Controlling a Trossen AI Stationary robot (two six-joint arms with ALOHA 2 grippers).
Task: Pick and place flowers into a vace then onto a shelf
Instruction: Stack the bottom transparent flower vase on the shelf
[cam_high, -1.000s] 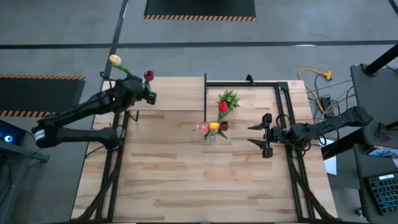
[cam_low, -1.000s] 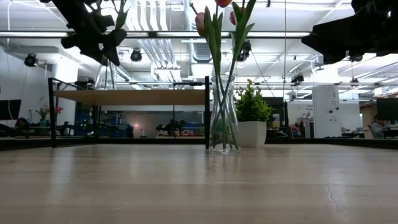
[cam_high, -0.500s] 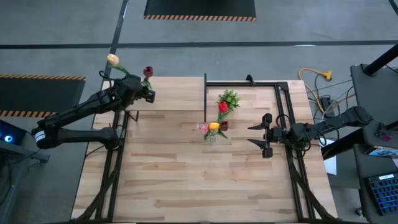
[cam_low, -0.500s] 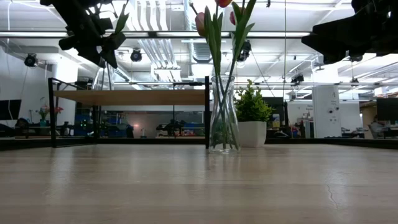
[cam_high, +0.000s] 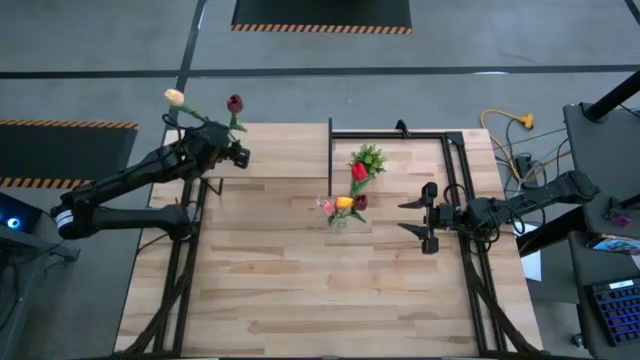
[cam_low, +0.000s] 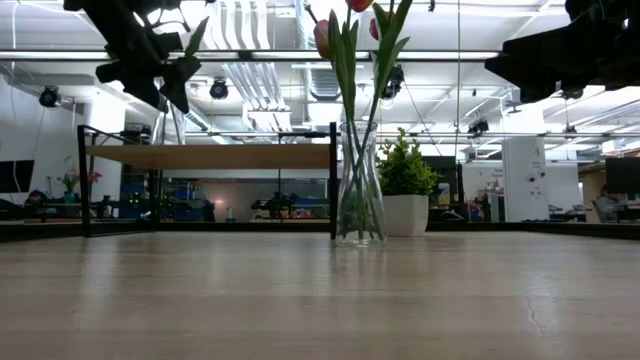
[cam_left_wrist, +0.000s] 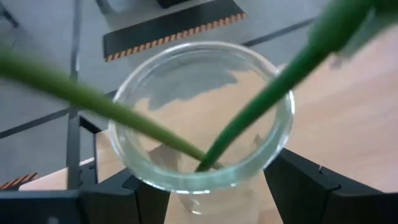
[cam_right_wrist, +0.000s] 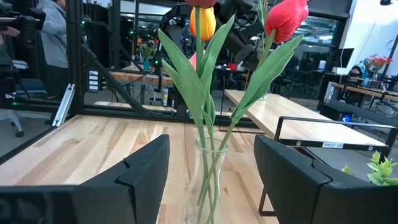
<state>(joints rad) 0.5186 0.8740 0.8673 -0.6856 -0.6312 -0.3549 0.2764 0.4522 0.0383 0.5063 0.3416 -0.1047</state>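
Centrally, one glass vase (cam_high: 339, 218) stood on the tabletop (cam_high: 300, 290) with several flowers (cam_high: 356, 172) in it: red, orange-yellow and pink heads showed from above, and green stems ran down into the glass in the low view. A second glass vase (cam_left_wrist: 202, 118) sat between the fingers of the left pincer (cam_high: 236, 154), which was opening around it, on the shelf (cam_high: 268, 150) at the tabletop's far left corner. Two stems crossed inside its rim, and a cream head (cam_high: 174, 97) and a dark red head (cam_high: 234, 103) leaned out past the tabletop's far edge.

Judged from this layout, the filling stage was done for both vases; the left vase was already set down on the shelf board, while the central vase remained to be moved.

The right pincer (cam_high: 424, 216) hung open, well apart from the central vase and facing it from the right side. A small potted plant (cam_high: 369, 157) stood just behind that vase, beside the black upright (cam_low: 332, 180) of the shelf frame; both would crowd any lift of the central vase toward the shelf.
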